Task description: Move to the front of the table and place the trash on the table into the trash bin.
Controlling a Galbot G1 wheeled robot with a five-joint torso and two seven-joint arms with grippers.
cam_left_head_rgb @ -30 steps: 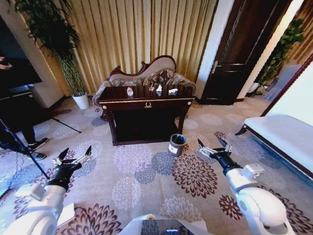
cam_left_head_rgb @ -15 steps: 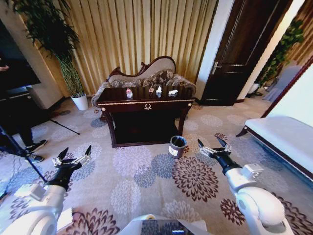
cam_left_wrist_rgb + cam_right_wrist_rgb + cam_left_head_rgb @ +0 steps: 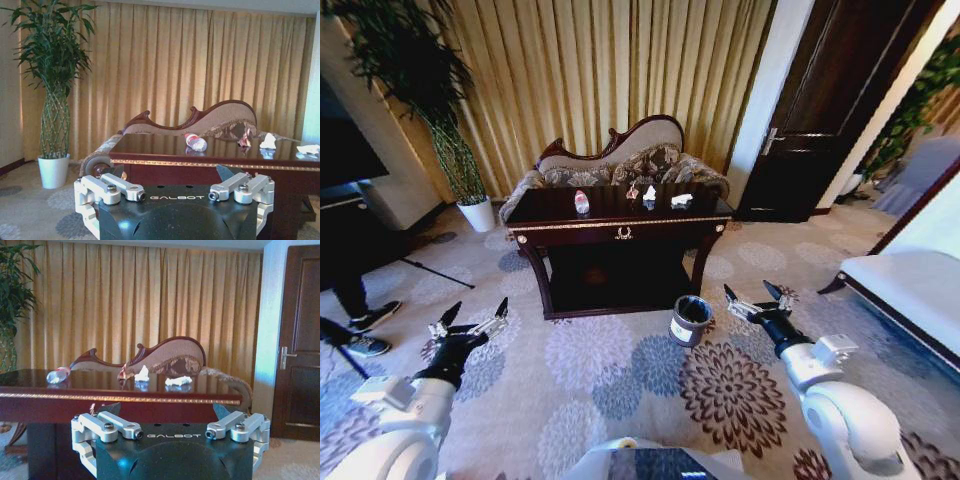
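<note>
Trash is lying along the top of the table (image 3: 620,218): a clear bottle (image 3: 582,202) with a red cap toward the left, a reddish wrapper (image 3: 632,191) near the middle, and two white crumpled paper pieces (image 3: 681,200) to its right. Both arms are held out in front of the robot, the left gripper (image 3: 472,322) and the right gripper (image 3: 758,298) each spreading its fingers wide and gripping nothing. Judging by the carpet separating the robot from the table, the approach step is in hand and no pickup is under way. Standing on the floor just beside the table's front right leg, the trash bin (image 3: 690,320) is waiting; the next move probably calls for closing in squarely on the table front.
</note>
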